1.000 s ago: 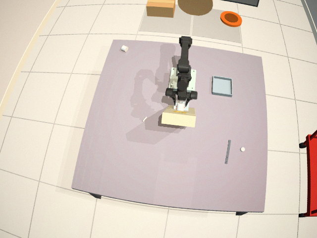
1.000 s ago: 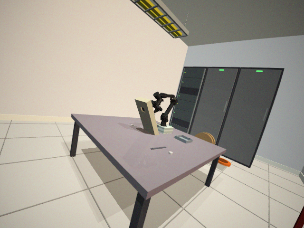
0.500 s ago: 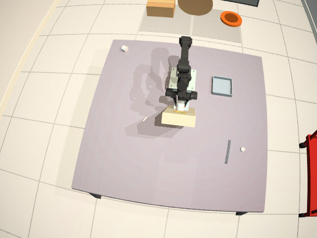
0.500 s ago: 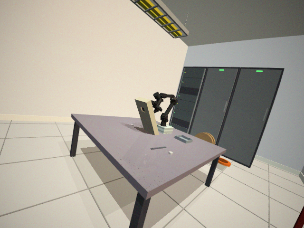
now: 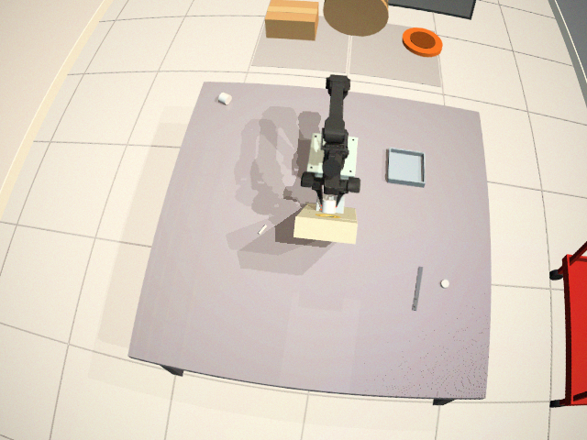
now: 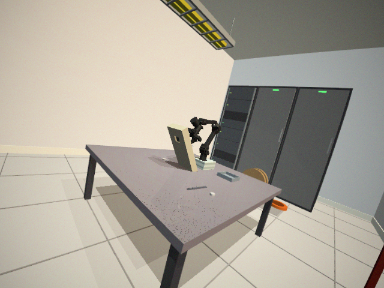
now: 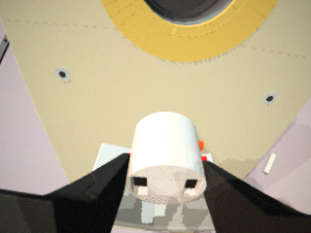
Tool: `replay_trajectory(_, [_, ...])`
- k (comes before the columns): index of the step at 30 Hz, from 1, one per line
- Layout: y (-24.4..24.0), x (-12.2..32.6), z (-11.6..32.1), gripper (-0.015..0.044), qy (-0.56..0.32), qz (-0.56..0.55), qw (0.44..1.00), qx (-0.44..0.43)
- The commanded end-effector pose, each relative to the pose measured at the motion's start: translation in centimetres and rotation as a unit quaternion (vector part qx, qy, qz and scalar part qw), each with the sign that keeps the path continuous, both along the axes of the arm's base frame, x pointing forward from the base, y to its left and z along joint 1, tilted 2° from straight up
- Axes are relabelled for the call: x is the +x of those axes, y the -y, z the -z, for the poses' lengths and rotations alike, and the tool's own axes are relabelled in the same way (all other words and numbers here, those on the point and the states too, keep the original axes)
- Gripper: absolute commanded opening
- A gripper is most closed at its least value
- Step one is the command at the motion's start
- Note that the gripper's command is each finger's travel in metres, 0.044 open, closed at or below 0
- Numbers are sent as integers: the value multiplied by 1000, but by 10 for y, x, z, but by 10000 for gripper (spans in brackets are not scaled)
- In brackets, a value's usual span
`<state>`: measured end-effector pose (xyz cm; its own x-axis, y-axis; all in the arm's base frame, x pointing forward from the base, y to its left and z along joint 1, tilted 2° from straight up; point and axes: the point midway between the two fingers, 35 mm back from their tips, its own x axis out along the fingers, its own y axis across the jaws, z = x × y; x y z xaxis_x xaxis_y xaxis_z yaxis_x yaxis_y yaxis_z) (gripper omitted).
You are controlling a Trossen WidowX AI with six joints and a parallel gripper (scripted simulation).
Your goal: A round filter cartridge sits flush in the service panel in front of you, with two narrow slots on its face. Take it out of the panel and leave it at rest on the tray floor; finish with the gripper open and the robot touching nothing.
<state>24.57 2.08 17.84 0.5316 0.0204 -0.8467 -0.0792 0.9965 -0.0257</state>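
The white round cartridge (image 5: 328,204) (image 7: 166,146) is out of the panel, its face with two dark slots toward the wrist camera. My gripper (image 5: 329,203) (image 7: 165,163) is shut on its sides. The cartridge is over a pale shelf (image 7: 105,157) at the panel's front; whether it touches the shelf is hidden. The service panel (image 5: 325,229) (image 6: 183,149) (image 7: 160,87) leans upright, and its yellow-ringed round opening (image 7: 182,50) is empty. The blue-grey tray (image 5: 406,166) (image 6: 228,176) is empty, on the table beside the robot's base.
A grey bar (image 5: 416,289) (image 6: 197,188) and a small white disc (image 5: 444,283) (image 6: 212,194) lie on the table beyond the panel. A white stick (image 5: 261,229) (image 7: 269,164) lies beside the panel. A white cylinder (image 5: 225,98) lies near the table's far corner.
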Motion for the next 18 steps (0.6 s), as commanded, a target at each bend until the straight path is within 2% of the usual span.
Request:
replay_trajectory(1, [-1,8,-13,0,6,0,1000,0])
replay_trajectory(8, [-2,12,-23,0,6,0,1000,1])
replay_trajectory(18, [-1,-9,-65,0,5,0,1000,1])
